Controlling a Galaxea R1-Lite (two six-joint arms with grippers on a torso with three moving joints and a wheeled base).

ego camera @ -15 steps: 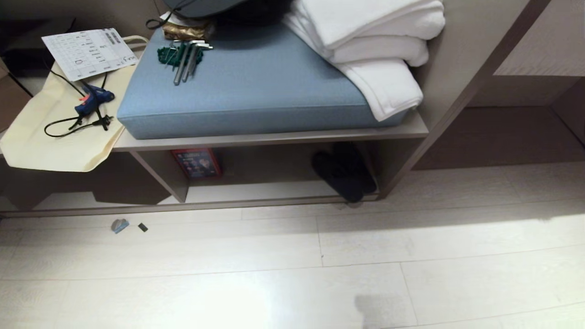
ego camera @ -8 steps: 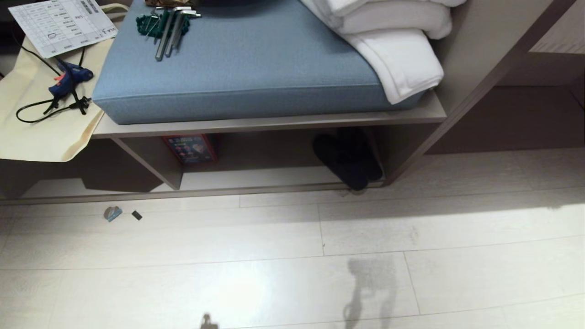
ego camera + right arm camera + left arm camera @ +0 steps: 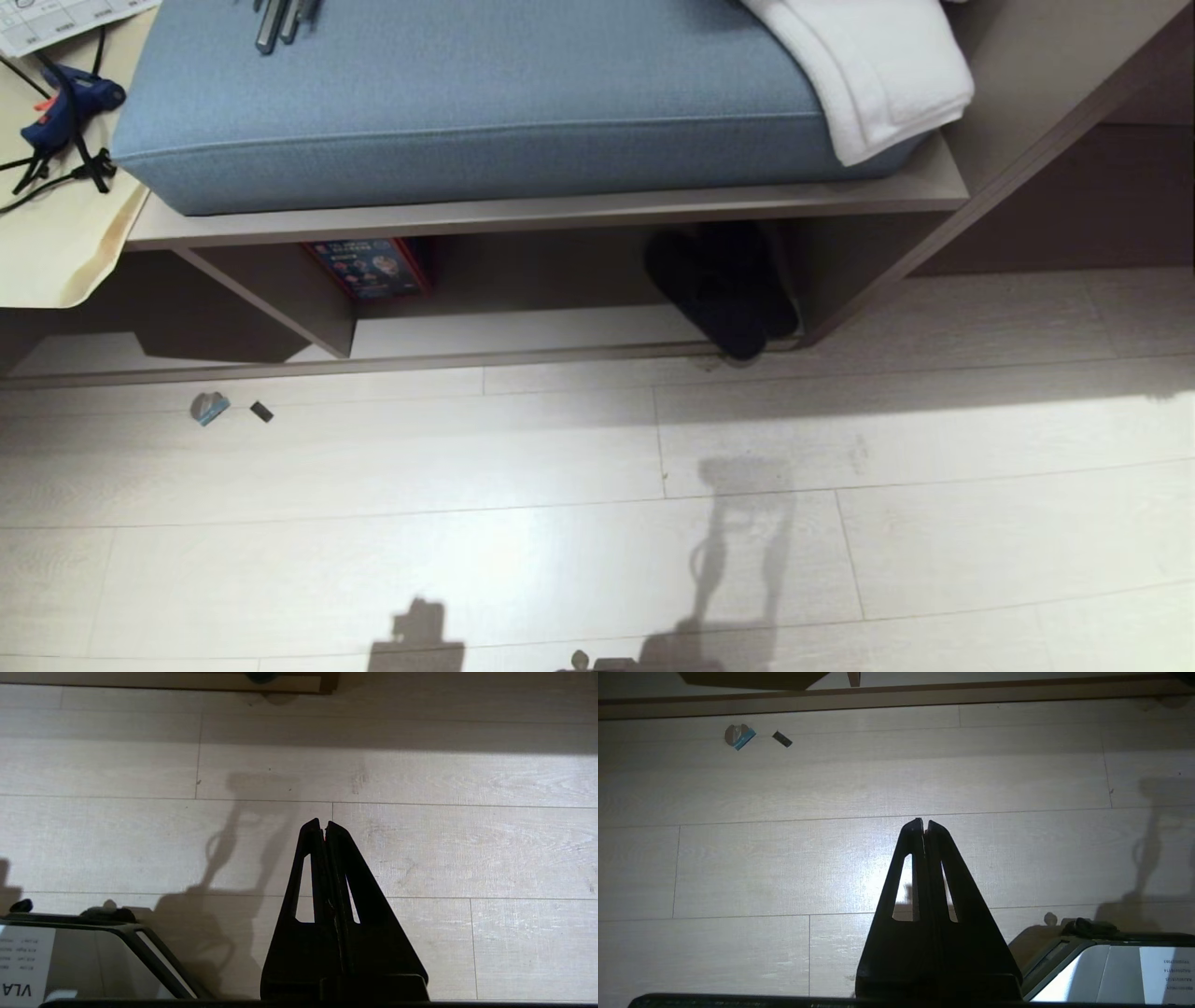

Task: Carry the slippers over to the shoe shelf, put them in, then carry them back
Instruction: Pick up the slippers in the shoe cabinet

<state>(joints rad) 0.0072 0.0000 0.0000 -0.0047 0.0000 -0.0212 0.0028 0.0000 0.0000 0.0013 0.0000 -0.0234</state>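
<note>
Slippers (image 3: 724, 289) sit as a pair in the right cubby of the shoe shelf (image 3: 560, 210), toes poking out over the pale base board toward the floor (image 3: 560, 504), tight against the right side panel. So the put-in part looks done; bringing them back is what's left. Left gripper (image 3: 924, 823) and right gripper (image 3: 322, 823) both hang over bare floor, fingers pressed together, holding nothing, neither arm in the head view, only shadows. To do the pickup well: get low and square to the right cubby, spread the fingers before going in, come in under the shelf top and take the near ends that stick out. In the way: low shelf top with the blue cushion (image 3: 485, 93) and white towel (image 3: 868, 75) overhanging, right panel close beside the slippers. Also around: red box (image 3: 369, 266) in the same cubby at far left, small scraps (image 3: 210, 408) on the floor to the left, glue gun (image 3: 65, 103) on a cream bag (image 3: 56, 243).
</note>
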